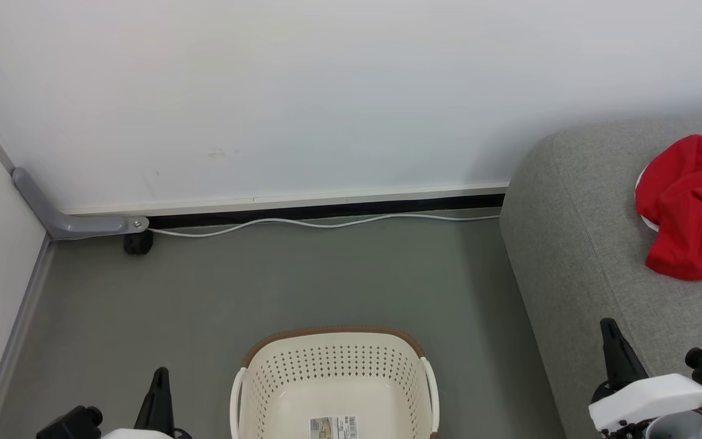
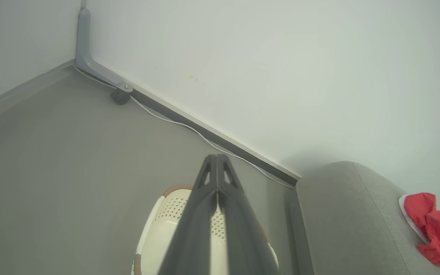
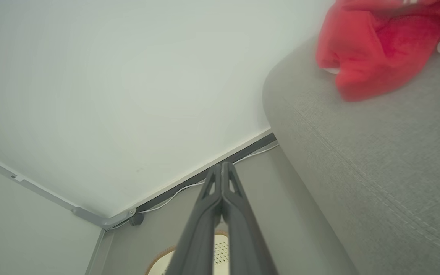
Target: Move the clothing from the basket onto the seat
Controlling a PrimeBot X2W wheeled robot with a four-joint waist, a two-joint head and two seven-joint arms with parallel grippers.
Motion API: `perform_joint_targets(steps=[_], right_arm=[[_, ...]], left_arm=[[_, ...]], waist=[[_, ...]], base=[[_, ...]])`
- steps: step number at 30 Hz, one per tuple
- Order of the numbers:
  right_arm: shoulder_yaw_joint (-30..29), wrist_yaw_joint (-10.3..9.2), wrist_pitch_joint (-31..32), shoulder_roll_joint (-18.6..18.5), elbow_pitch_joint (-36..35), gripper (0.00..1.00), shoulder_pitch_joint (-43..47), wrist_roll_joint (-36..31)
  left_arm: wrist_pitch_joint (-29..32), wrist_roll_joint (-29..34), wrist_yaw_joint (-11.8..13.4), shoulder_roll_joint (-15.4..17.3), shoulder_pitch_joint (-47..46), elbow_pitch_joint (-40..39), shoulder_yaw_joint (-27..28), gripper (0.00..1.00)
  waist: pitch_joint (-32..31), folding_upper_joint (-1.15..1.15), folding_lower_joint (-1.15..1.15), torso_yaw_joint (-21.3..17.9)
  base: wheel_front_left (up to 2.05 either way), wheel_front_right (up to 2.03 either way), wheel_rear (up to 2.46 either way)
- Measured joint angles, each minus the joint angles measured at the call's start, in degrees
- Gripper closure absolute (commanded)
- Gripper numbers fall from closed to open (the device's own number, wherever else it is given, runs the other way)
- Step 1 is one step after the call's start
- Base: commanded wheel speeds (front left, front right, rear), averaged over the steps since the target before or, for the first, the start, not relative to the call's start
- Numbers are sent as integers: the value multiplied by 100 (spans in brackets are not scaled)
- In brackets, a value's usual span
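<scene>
Red clothing with white trim lies bunched on the grey seat at the right; it also shows as clothing and clothing in the wrist views. The cream basket with a brown rim stands on the floor at bottom centre, holding no fabric, a paper label on its bottom. My left gripper is shut at the lower left, beside the basket. My right gripper is shut at the lower right, in front of the seat. In both wrist views the fingers press together with nothing between them.
A white wall runs across the back with a dark skirting strip and a white cable along it. A grey conduit bends in the left corner above a small black block. Grey floor lies between wall, basket and seat.
</scene>
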Motion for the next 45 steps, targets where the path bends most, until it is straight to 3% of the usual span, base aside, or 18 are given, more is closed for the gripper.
perform_joint_targets(steps=[45], right_arm=[[-525, -2, 753, 141, -452, 100, 6, 2771]], left_arm=[[745, -2858, -294, 25, -315, -278, 203, 100]], waist=[[69, 0, 0, 101]], base=[[0, 0, 0]])
